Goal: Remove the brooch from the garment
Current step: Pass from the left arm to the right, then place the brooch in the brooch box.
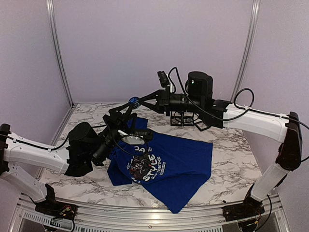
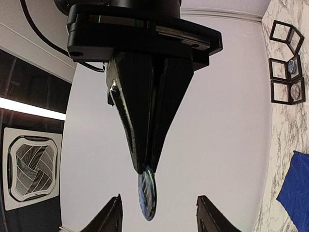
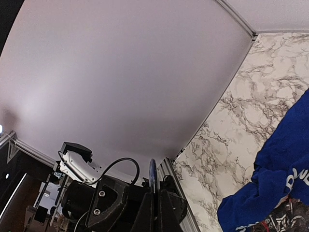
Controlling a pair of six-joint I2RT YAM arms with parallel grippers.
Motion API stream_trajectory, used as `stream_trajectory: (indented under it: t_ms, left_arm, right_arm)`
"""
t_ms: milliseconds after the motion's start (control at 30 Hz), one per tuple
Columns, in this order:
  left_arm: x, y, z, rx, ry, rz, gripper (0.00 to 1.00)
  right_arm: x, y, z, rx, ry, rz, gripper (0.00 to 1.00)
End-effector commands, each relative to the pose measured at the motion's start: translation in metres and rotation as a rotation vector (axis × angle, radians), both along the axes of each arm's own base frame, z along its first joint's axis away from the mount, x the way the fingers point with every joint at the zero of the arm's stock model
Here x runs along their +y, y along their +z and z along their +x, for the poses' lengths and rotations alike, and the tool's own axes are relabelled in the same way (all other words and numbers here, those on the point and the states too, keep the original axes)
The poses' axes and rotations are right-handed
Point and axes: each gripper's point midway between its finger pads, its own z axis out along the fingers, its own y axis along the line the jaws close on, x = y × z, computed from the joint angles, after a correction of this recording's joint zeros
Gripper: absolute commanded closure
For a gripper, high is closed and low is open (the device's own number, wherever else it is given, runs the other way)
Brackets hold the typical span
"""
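Pinching the blue brooch [image 2: 147,197] by its edge, the right gripper [image 2: 146,169] is pressed together; the left gripper [image 2: 160,200] gapes around it, not touching. The T-shirt [image 1: 178,162] lies on the table [image 1: 231,169], reading "STYLE".

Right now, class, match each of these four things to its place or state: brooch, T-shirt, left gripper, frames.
Things:
1. brooch
2. T-shirt
3. left gripper
4. frames

Places or states:
A. lying on the table
B. open
C. standing near the back of the table
D. pinched in the right gripper

Pairs: 1-D, 2-A, 3-B, 4-C
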Motion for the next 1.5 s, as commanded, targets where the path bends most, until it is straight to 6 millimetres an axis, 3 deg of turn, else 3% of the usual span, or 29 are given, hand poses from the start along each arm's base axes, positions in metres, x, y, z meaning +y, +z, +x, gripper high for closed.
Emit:
stream_trajectory:
  t_ms: [0, 133, 300, 633, 1033, 1167, 1333, 1467]
  left_arm:
    - [0.007, 0.004, -0.001, 0.018, 0.014, -0.073, 0.39]
    - [0.015, 0.011, 0.0, 0.072, 0.042, -0.192, 0.27]
    - [0.02, 0.021, -0.003, 0.249, 0.019, -0.382, 0.2]
    - [0.041, 0.04, -0.006, 0.528, -0.05, -0.795, 0.01]
    - [0.055, 0.035, 0.0, 0.811, -0.17, -1.14, 0.01]
    - [0.066, 0.032, 0.01, 0.883, -0.189, -1.226, 0.01]
    - [0.08, 0.027, 0.016, 0.919, -0.197, -1.278, 0.01]
    - [0.085, 0.026, 0.017, 0.93, -0.196, -1.285, 0.01]
  right_arm:
    - [-0.003, 0.008, 0.014, -0.029, -0.052, 0.023, 1.0]
    - [-0.007, 0.004, 0.023, -0.019, -0.08, 0.027, 1.0]
    - [-0.018, -0.004, 0.038, 0.001, -0.124, 0.027, 1.0]
    - [-0.061, -0.048, 0.082, 0.043, -0.286, -0.03, 1.0]
    - [-0.138, -0.119, 0.138, 0.068, -0.56, -0.137, 1.0]
    - [-0.173, -0.145, 0.156, 0.094, -0.653, -0.166, 1.0]
    - [-0.218, -0.179, 0.177, 0.14, -0.758, -0.209, 1.0]
    - [-0.243, -0.197, 0.188, 0.15, -0.807, -0.232, 1.0]
